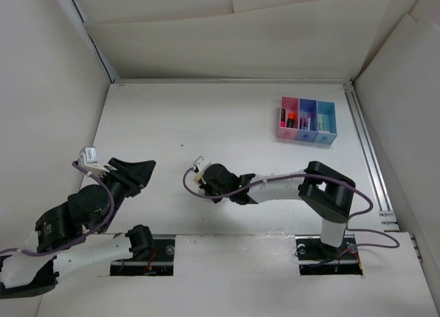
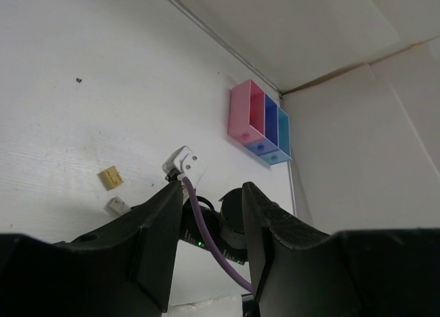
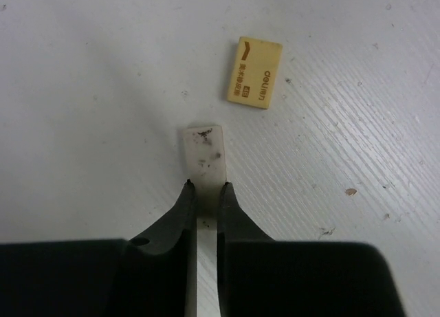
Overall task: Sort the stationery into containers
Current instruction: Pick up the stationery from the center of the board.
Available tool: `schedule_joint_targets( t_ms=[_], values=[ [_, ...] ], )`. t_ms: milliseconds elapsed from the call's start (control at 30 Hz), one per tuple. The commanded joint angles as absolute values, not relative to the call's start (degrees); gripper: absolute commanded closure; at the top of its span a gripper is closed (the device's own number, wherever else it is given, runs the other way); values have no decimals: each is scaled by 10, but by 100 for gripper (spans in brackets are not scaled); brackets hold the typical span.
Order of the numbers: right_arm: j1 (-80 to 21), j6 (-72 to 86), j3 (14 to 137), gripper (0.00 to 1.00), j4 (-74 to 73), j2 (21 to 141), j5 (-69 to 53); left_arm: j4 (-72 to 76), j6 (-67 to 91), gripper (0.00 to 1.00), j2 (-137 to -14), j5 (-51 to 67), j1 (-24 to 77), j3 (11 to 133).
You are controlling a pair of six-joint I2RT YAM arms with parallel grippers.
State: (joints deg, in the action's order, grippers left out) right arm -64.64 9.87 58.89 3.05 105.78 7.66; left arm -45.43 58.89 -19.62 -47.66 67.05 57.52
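Down on the white table, near the middle, the right pincer is squeezing one end of a pale grey eraser. Its two fingers are closing tight on it. The eraser seems to be lying flat on the table, but I cannot tell for sure if it is coming up. Just beside it, a beige eraser is lying by itself, with nothing touching it.

Far from both erasers, at the back right of the table, the three bins are sitting in a row. The pink bin is holding some short dark markers. The dark blue bin is holding what look like thin pens. The light blue bin is holding something pale green, but it is too small to be sure.

The left pincer is hanging above the table with its fingers apart, holding nothing.

So most of the job is looking done. I think only the two erasers are waiting for a bin, and the light blue one is probably their home.
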Motion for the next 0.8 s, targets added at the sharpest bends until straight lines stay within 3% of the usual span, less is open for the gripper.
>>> schedule_joint_targets(
  t_ms=[0, 233, 433, 600, 767],
  values=[
    [-652, 105, 605, 99, 33, 1053, 93, -461, 606, 64, -193, -510, 670, 574],
    [-638, 111, 592, 100, -2, 901, 165, -435, 606, 62, -213, -491, 670, 527],
    [-442, 156, 613, 100, -56, 767, 211, -361, 593, 61, -261, -448, 670, 454],
    [-223, 217, 669, 100, -98, 784, 276, -287, 585, 61, -320, -414, 670, 406],
    [-106, 255, 778, 100, -147, 906, 281, -229, 572, 57, -375, -398, 670, 367]
  ],
)
